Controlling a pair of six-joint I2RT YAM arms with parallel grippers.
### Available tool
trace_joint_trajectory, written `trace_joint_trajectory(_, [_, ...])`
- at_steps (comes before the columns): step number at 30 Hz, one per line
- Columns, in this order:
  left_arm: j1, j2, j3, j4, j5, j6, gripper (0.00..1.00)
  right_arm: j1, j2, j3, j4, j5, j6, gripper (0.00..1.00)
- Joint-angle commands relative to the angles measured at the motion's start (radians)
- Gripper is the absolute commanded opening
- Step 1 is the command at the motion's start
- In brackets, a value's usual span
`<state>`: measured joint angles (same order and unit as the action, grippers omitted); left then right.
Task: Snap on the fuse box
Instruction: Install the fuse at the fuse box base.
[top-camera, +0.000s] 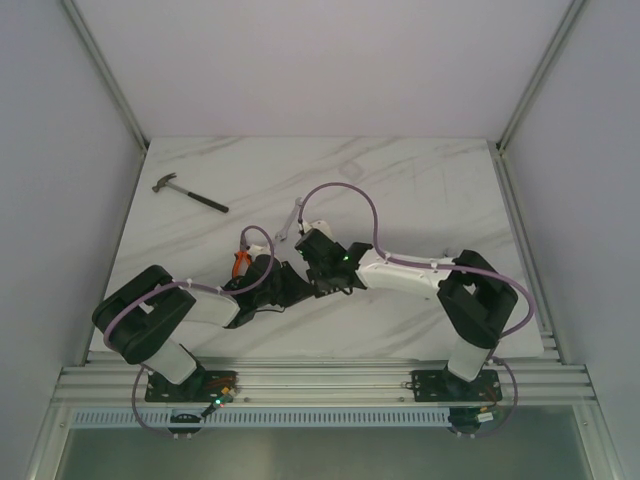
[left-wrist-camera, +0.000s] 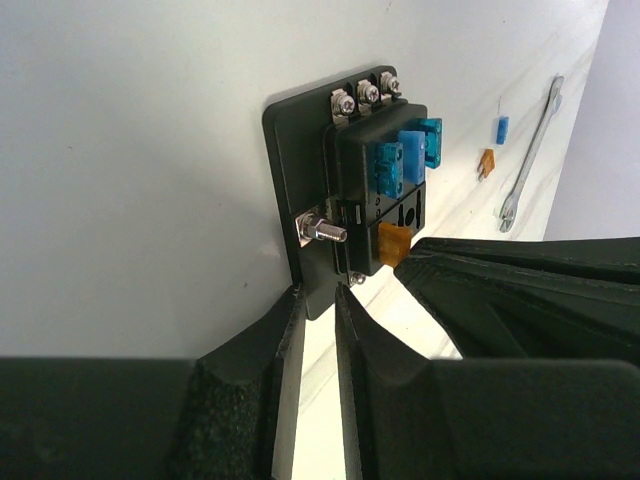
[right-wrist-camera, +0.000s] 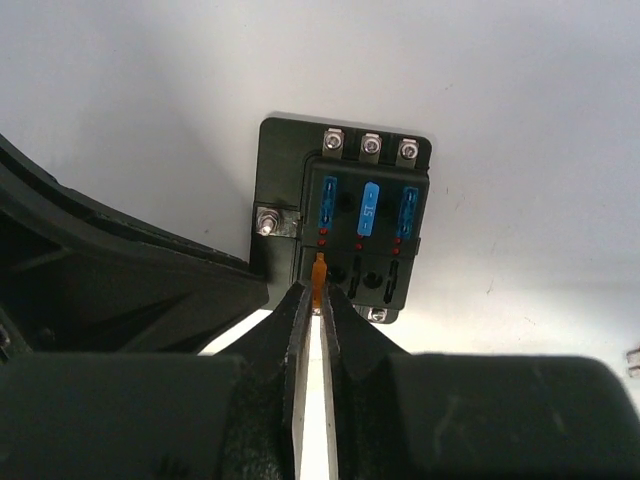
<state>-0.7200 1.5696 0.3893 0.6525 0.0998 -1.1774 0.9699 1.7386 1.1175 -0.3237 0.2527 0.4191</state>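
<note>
**Two grippers, both closed, on one fuse box**

The left gripper (left-wrist-camera: 317, 305) has its fingers nearly together, pinching the near edge of the base plate of the fuse box (right-wrist-camera: 343, 232). The right gripper (right-wrist-camera: 318, 295) is clamped on the one amber fuse (right-wrist-camera: 319, 270), which stands in the left slot of the box's near row.

The single fuse box lies flat on the white marble table (top-camera: 420, 190), near its middle and under the two meeting wrists. It is a black block on a black plate, with two rows of three slots. Three blue fuses (right-wrist-camera: 369, 207) fill the far row, with three terminal screws (right-wrist-camera: 370, 146) just behind them. One steel stud (right-wrist-camera: 267, 222) sticks up at the box's side.

Beyond the box lie one loose blue fuse (left-wrist-camera: 502, 129), one loose amber fuse (left-wrist-camera: 486, 162) and one steel wrench (left-wrist-camera: 530, 158), near one another. One hammer (top-camera: 190, 195) lies farthest off, well apart from the box.
</note>
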Motion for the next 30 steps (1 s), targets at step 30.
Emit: trace_joint_trajectory(30, [0.112,-0.141,-0.029,-0.056,-0.033,0.039,0.4,-0.005,0.054,0.1,-0.055,-0.065,-0.071,0.11])
